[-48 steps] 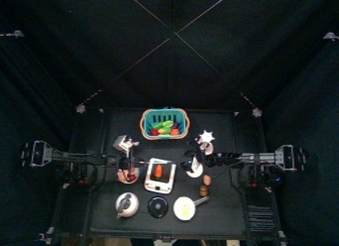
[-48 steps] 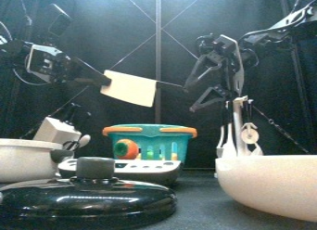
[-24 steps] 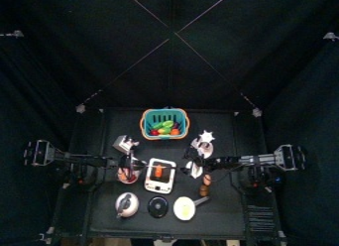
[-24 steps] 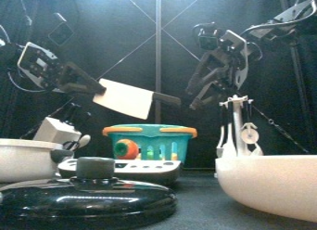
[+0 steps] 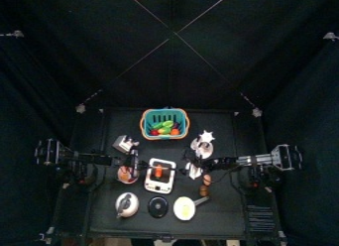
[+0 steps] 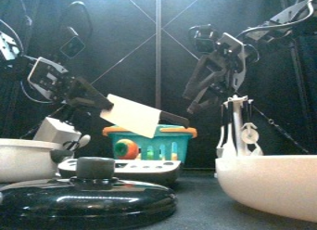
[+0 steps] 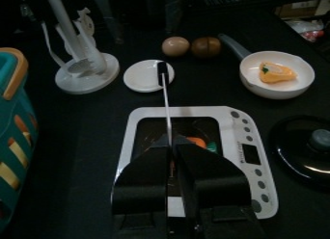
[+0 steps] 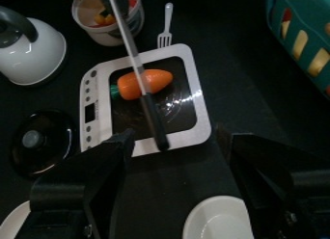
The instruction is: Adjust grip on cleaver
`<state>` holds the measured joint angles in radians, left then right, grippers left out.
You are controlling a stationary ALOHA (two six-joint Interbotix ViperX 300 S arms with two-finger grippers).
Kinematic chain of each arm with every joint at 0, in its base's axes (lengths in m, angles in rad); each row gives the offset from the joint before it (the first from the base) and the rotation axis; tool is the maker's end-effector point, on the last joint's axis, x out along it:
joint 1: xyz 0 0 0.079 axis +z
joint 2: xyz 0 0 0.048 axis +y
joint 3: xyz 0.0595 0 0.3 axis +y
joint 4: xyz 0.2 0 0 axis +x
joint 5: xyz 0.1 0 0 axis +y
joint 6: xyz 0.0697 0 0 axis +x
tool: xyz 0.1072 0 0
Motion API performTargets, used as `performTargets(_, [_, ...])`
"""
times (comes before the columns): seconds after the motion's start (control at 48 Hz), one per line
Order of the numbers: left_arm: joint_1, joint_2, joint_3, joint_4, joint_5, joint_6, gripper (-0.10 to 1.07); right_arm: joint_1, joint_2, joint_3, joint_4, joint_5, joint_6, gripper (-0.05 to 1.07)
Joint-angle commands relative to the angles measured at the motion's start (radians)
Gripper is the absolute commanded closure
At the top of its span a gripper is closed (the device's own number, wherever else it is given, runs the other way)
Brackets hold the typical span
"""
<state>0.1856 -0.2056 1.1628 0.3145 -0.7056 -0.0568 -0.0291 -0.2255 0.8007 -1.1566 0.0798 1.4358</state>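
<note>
The cleaver [image 6: 133,116], with a broad pale rectangular blade and a dark handle, hangs in the air above the middle of the black counter [image 5: 101,190], blade tilted and its handle pointing down toward the right end effector. The left end effector [image 6: 77,92] pinches its blade, the two black jaws pressed together on it; in the left wrist view the blade's spine runs straight out from between those jaws [image 7: 175,175].

The right end effector [image 6: 213,78] hangs at about two o'clock from the blade, jaws spread wide, with the dark handle lying in the gap between them [image 8: 175,151] in its wrist view; I cannot tell whether they touch it.

Directly under the cleaver lies a white rectangular cooktop [image 8: 96,89] holding an orange carrot [image 8: 139,82]. From the cooktop in the top view, the basket is at twelve o'clock, a white utensil stand [image 6: 238,122] at two o'clock, a white frying pan with orange food at five o'clock, and a black round pan lid [image 6: 81,194] at six o'clock.
</note>
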Motion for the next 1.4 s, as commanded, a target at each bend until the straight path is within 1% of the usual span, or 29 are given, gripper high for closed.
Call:
performTargets(0.0, [0.015, 0.002, -0.020, 0.002, -0.018, -0.002, 0.56, 0.009, 0.011, -0.037, 0.000, -0.006, -0.002, 0.05])
performTargets(0.354, [0.018, 0.003, -0.023, 0.009, -0.034, -0.002, 0.56, 0.003, 0.114, -0.091, -0.037, -0.008, -0.002, 0.05])
performTargets(0.5, [0.017, 0.003, -0.023, 0.011, -0.032, -0.002, 0.56, 0.005, 0.150, -0.118, -0.048, -0.009, -0.002, 0.08])
performTargets(0.667, [0.017, 0.008, -0.012, 0.006, -0.034, -0.003, 0.56, 0.006, 0.170, -0.123, -0.049, -0.009, -0.002, 0.19])
performTargets(0.875, [0.018, 0.012, -0.009, 0.005, -0.034, -0.005, 0.56, 0.003, 0.178, -0.127, -0.046, -0.011, -0.002, 0.43])
performTargets(1.021, [0.021, 0.012, 0.000, -0.006, -0.034, -0.005, 0.56, 0.002, 0.178, -0.132, -0.049, -0.006, -0.002, 0.56])
performTargets(1.083, [0.021, 0.012, 0.005, -0.014, -0.034, -0.005, 0.56, 0.002, 0.178, -0.133, -0.046, -0.006, -0.002, 0.60])
performTargets(1.188, [0.020, 0.012, 0.012, -0.028, -0.025, -0.005, 0.56, 0.002, 0.169, -0.135, -0.044, -0.006, 0.000, 0.64])
performTargets(1.375, [0.015, 0.012, 0.023, -0.041, -0.012, -0.012, 0.56, 0.003, 0.153, -0.135, -0.035, -0.009, 0.000, 0.64])
